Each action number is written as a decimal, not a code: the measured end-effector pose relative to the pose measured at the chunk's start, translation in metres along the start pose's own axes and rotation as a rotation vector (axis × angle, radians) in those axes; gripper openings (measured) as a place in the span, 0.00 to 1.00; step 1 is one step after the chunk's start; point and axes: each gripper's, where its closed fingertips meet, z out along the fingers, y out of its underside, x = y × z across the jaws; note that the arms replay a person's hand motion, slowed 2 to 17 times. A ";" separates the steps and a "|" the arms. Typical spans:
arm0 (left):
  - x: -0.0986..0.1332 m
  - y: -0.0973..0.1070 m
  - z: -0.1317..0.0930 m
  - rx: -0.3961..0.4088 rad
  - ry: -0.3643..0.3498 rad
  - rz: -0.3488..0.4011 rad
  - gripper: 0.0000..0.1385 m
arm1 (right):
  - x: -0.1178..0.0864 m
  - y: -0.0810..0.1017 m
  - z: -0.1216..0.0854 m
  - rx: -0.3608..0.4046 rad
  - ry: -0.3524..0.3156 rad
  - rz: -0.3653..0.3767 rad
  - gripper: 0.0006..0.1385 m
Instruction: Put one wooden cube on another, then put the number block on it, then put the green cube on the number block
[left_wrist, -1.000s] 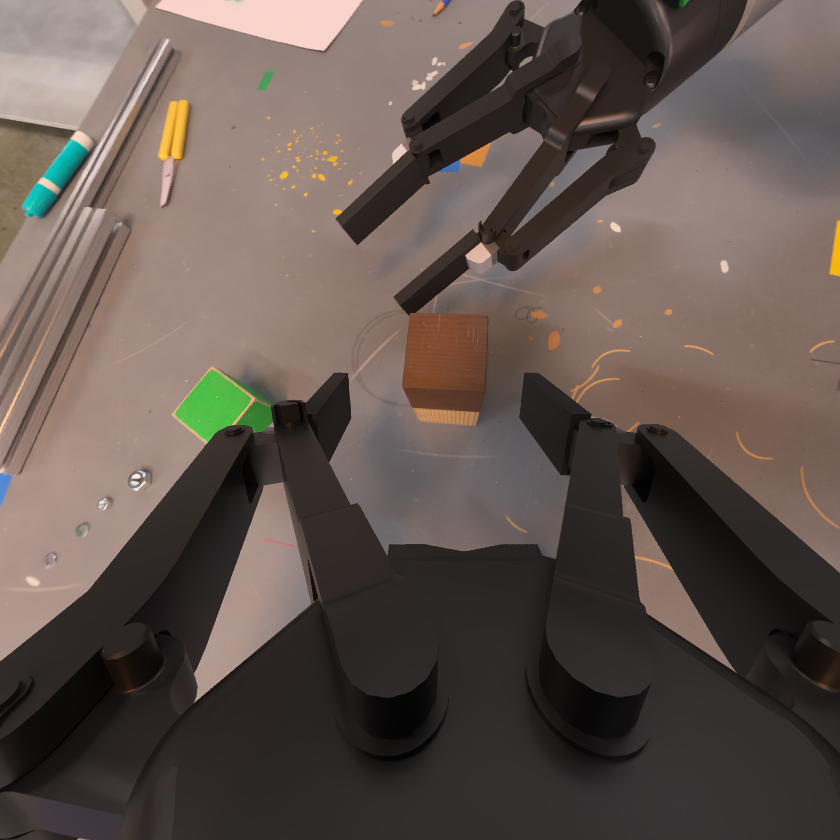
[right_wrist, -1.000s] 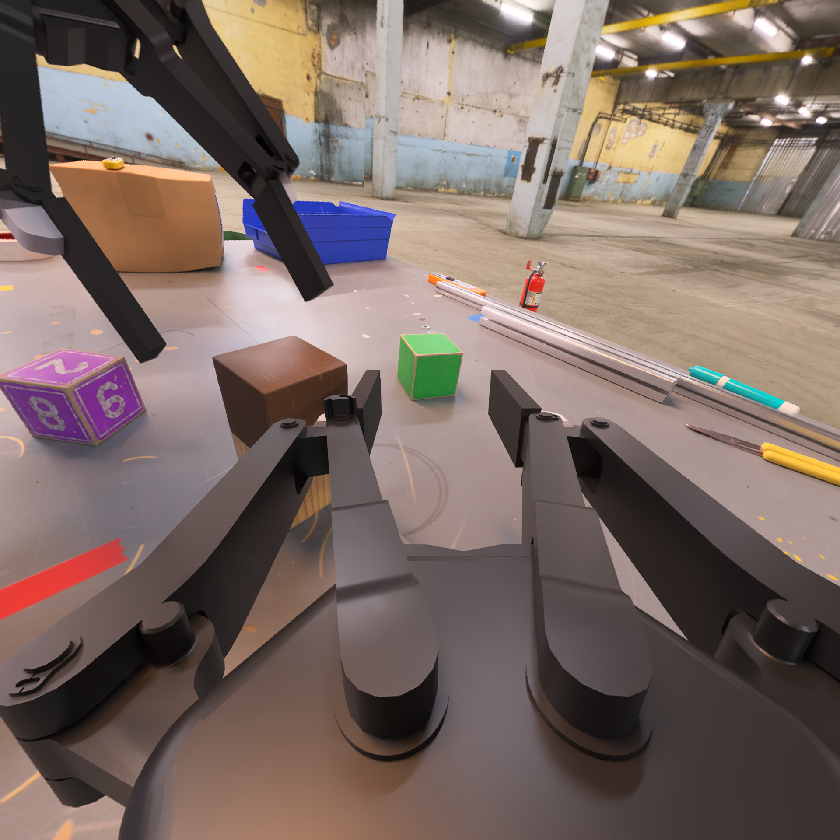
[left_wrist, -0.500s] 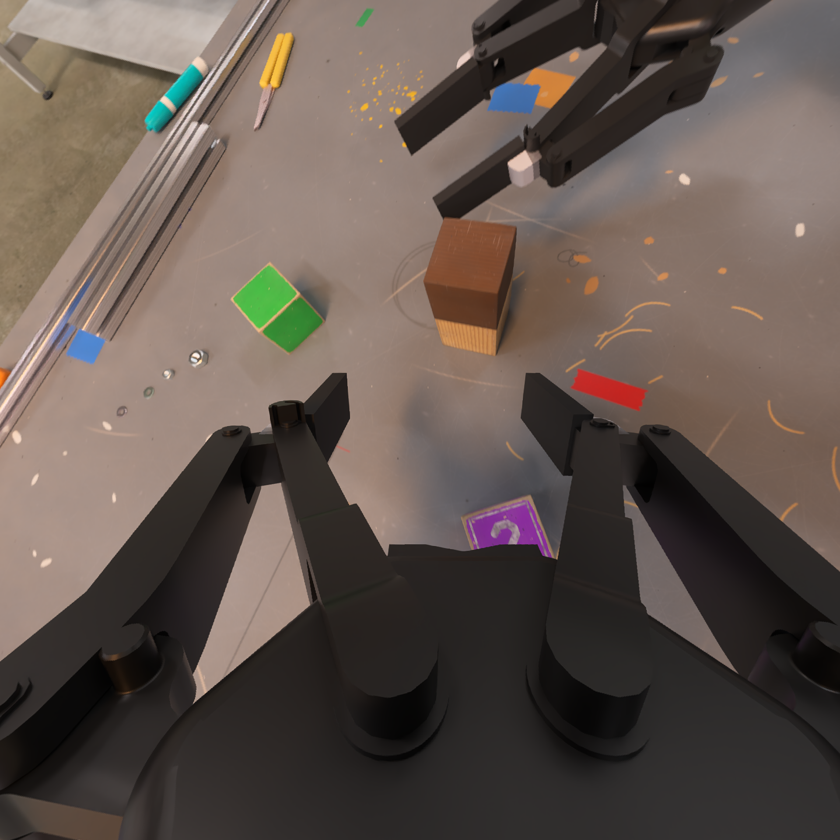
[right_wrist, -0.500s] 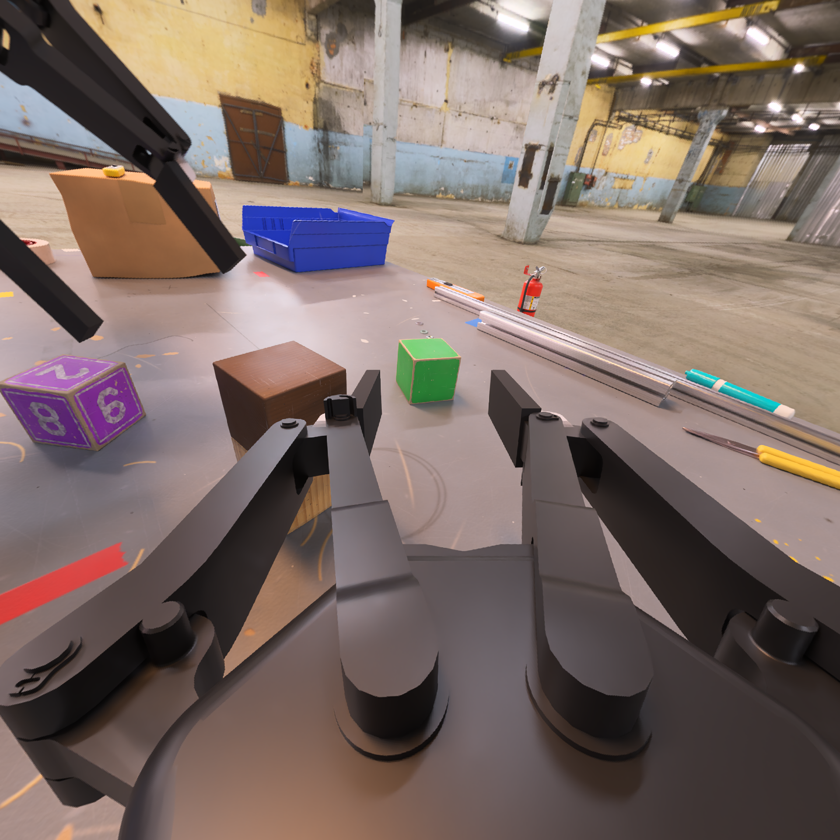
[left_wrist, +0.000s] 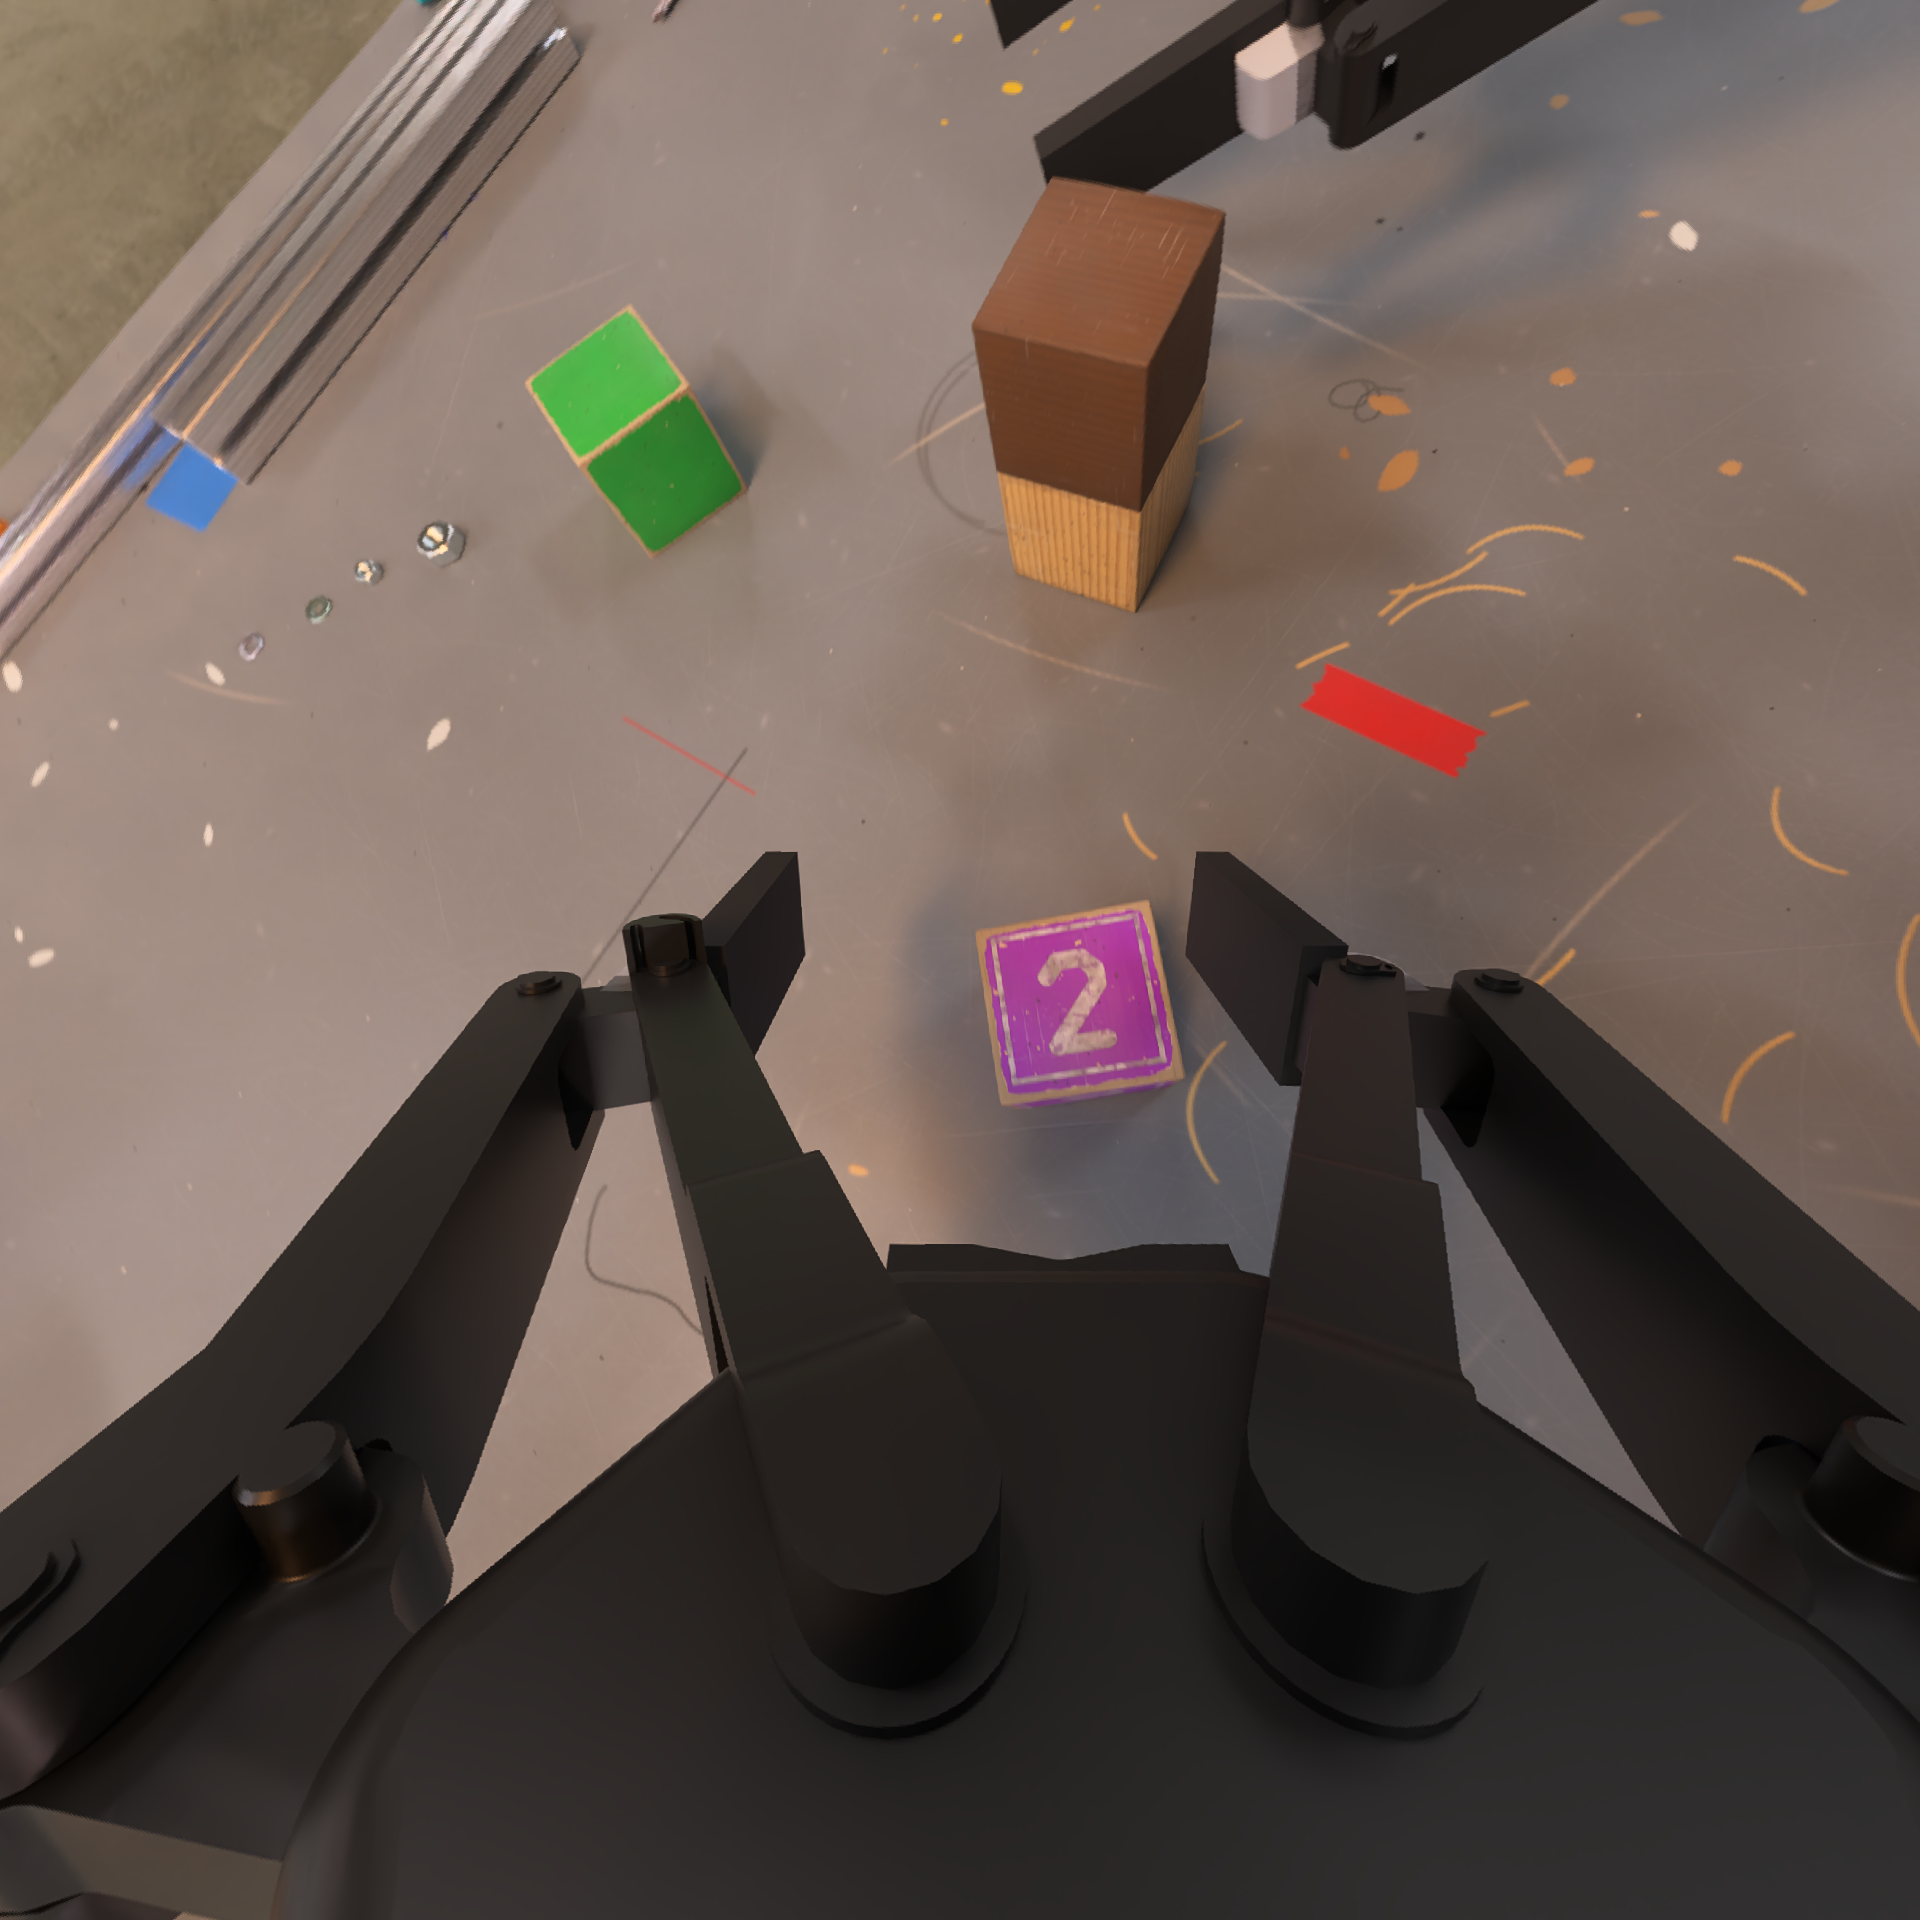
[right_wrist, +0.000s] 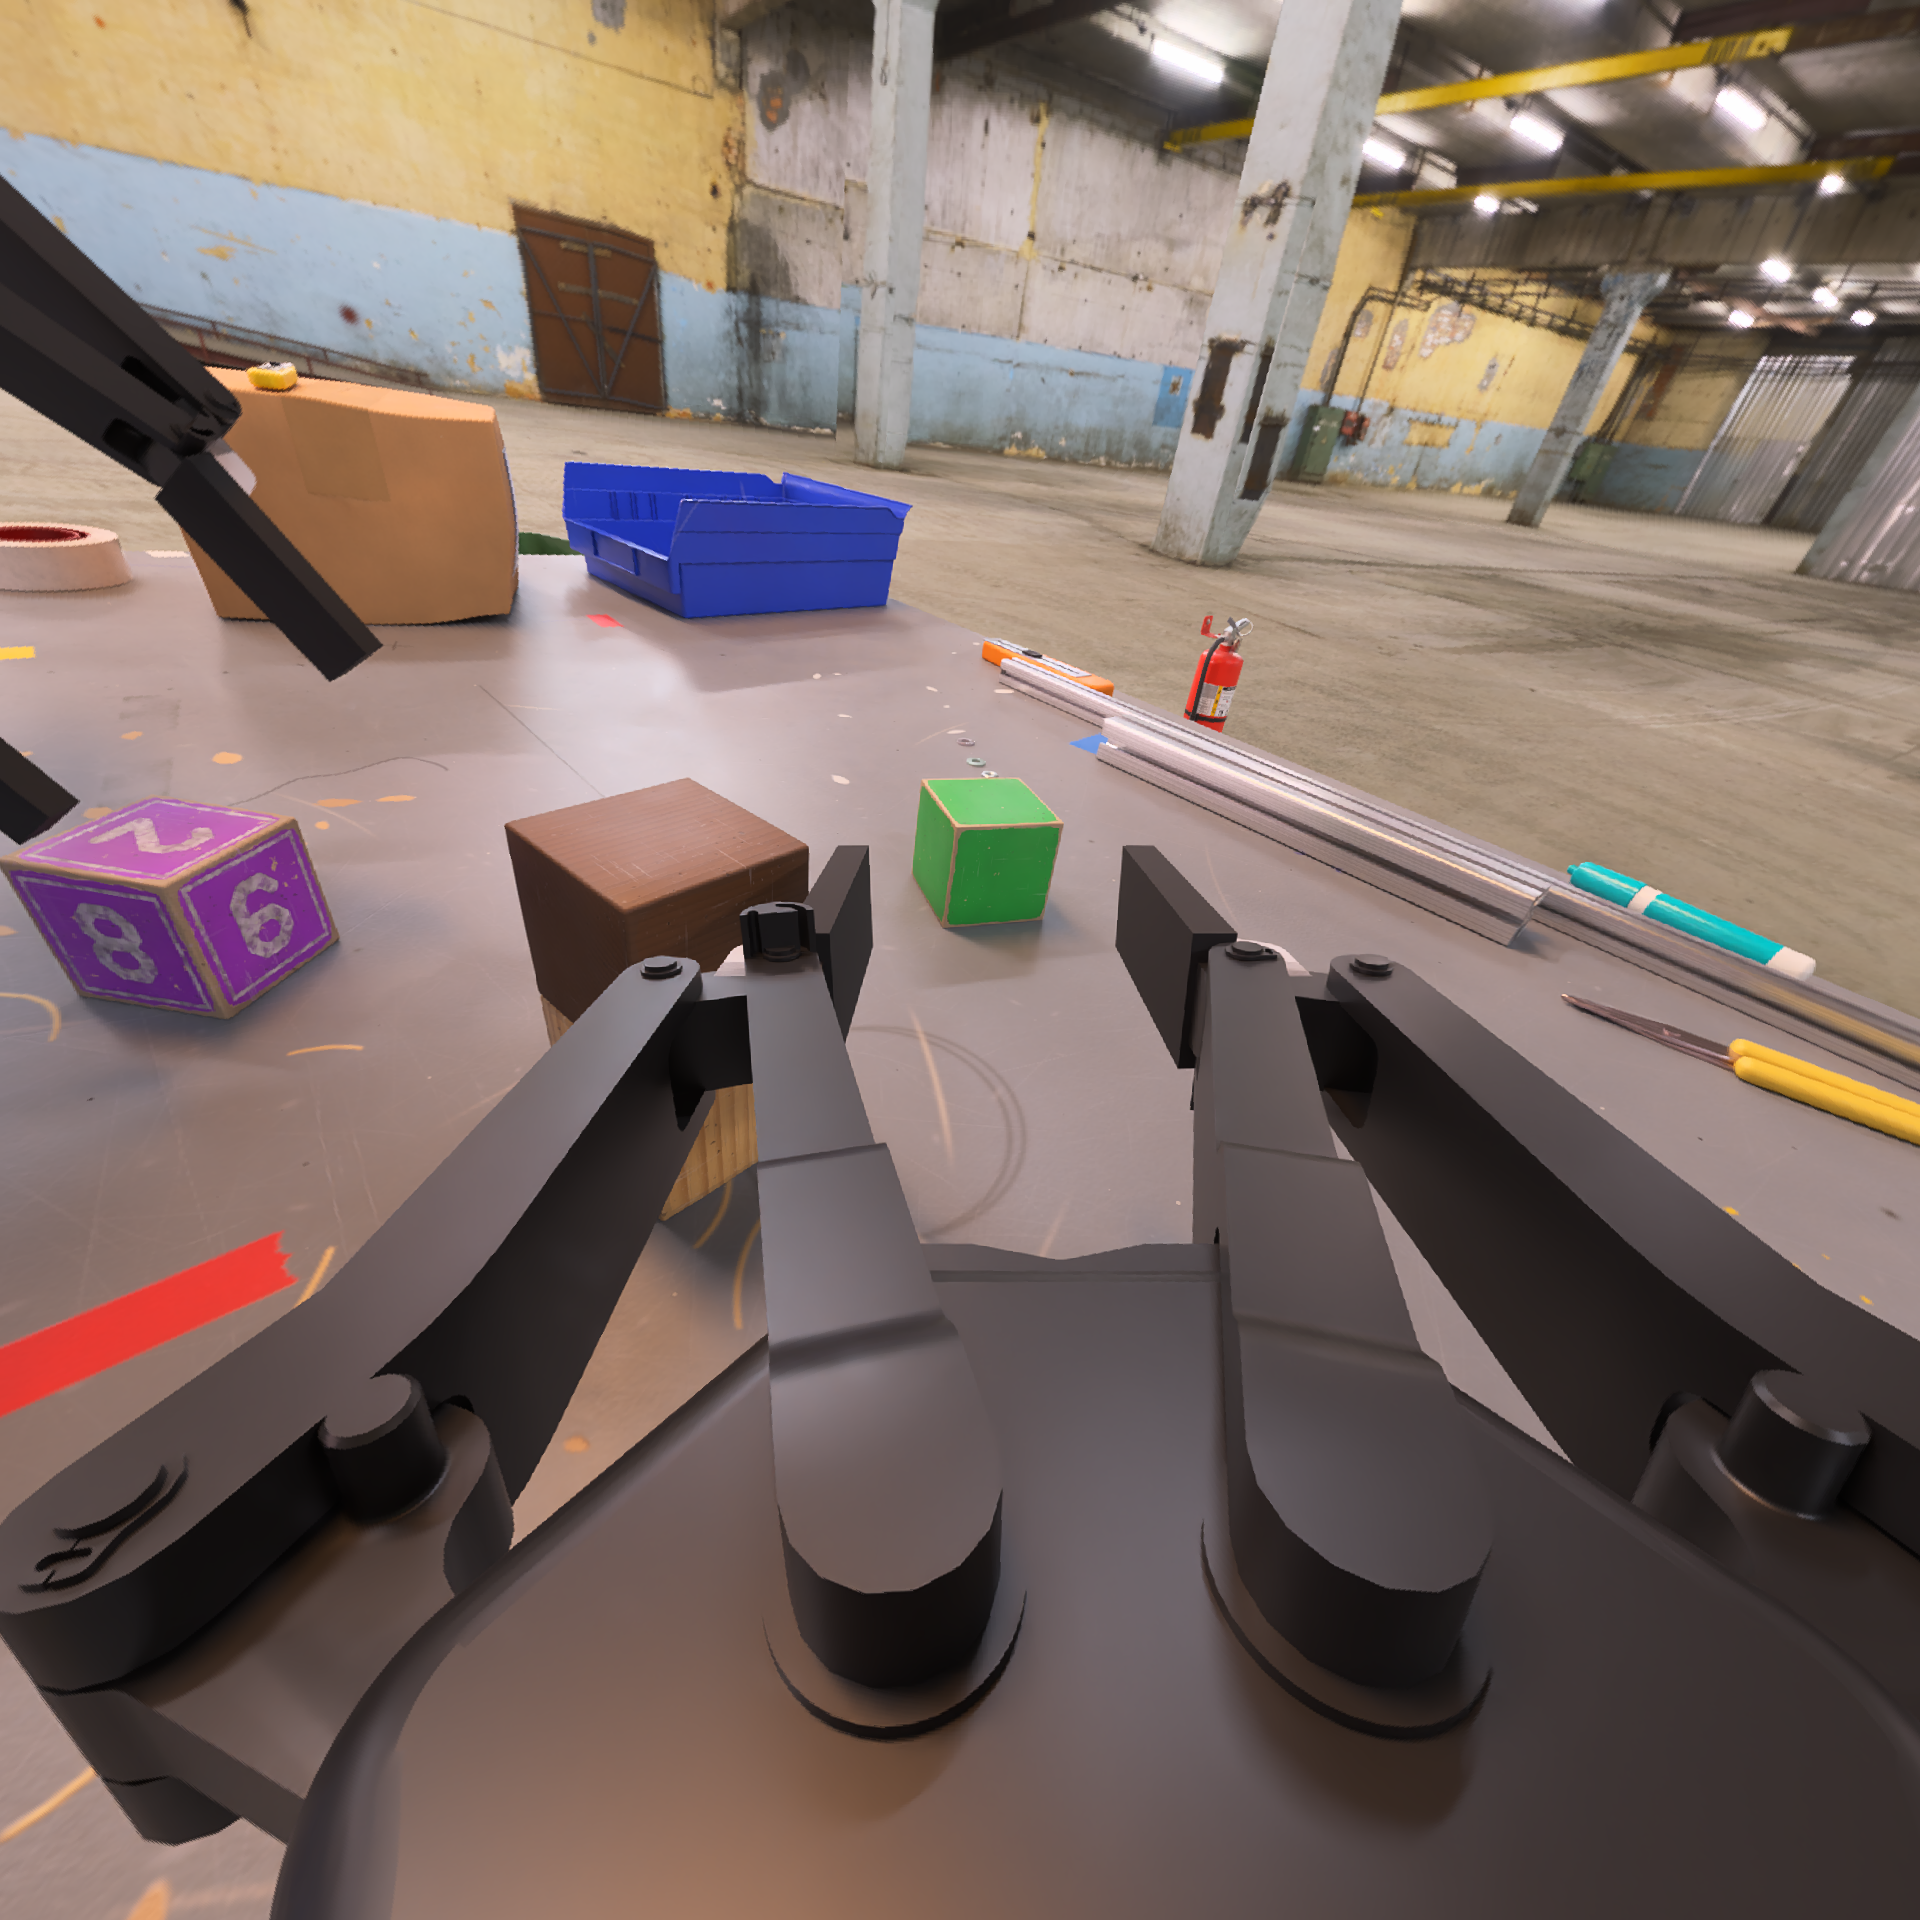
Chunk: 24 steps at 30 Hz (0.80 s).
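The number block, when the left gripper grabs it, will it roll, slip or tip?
The number block probably won't roll: it is a cube resting flat on the table. Its flat sides should suit the open left gripper above it. It looks stiff, like painted wood, with worn edges, so slipping seems unlikely, though its turned angle may twist it slightly.

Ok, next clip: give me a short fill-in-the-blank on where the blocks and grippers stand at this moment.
1. The dark wooden cube sits on top of the ____ wooden cube.
2. The number block lies between the open fingers of the ____ gripper.
3. The green cube rests alone on the ____.
4. The right gripper holds ____.

Missing words: light; left; table; nothing
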 end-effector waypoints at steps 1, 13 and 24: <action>0.000 0.004 0.000 -0.001 -0.004 -0.013 0.70 | 0.000 0.000 0.000 0.000 0.000 -0.002 0.46; 0.008 0.036 0.003 0.004 -0.009 -0.133 0.71 | -0.001 0.000 0.000 -0.001 0.002 -0.005 0.46; 0.014 0.047 0.018 0.004 0.027 -0.217 0.69 | 0.002 0.001 -0.001 0.000 0.010 0.003 0.46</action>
